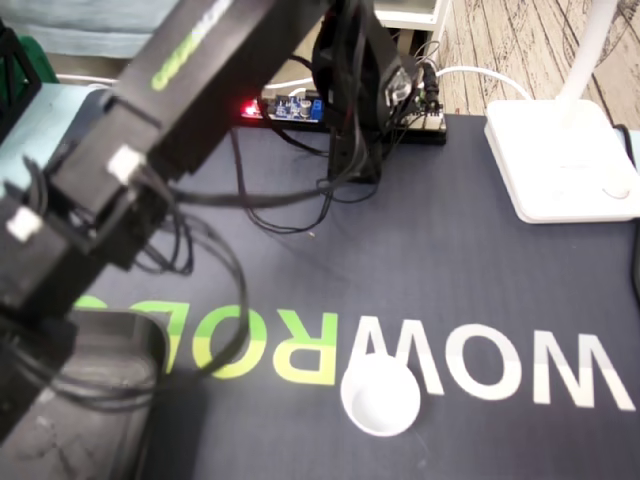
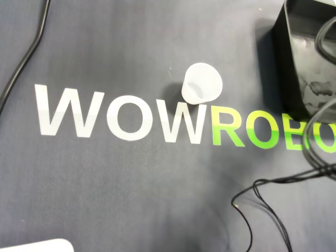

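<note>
End effector (unseen); cup (image 1: 380,400) upright on mat (image 1: 450,270)

Dark mat (image 1: 480,270) covered my worktop, WOWROBO lettering (image 2: 114,119) across it. White lamp base (image 1: 560,160) sat far right in the fixed view; circuit board (image 1: 290,108) glowed red behind.

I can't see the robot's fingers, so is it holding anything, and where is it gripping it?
It cannot be told: the end effector is outside both views. The white cup stands alone on the mat, with nothing touching it.
</note>
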Tool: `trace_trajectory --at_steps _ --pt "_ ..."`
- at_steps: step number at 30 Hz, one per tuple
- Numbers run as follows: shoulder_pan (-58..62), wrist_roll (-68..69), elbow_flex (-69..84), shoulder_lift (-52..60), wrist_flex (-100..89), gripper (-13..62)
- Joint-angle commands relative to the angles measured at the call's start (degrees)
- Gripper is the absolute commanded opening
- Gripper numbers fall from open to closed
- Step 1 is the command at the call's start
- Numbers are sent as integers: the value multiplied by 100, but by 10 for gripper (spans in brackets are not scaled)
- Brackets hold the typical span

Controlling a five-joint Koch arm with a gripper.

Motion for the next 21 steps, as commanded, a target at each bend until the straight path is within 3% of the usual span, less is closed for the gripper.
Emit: trace_trajectory --at_steps 1,5,13,21 --pt "70 378 -466 70 -589 4" --pt "123 1055 -457 -264 -826 4" --pt "149 923 -562 -352 -932 3" --pt "-853 -4096 -220 2320 -932 4"
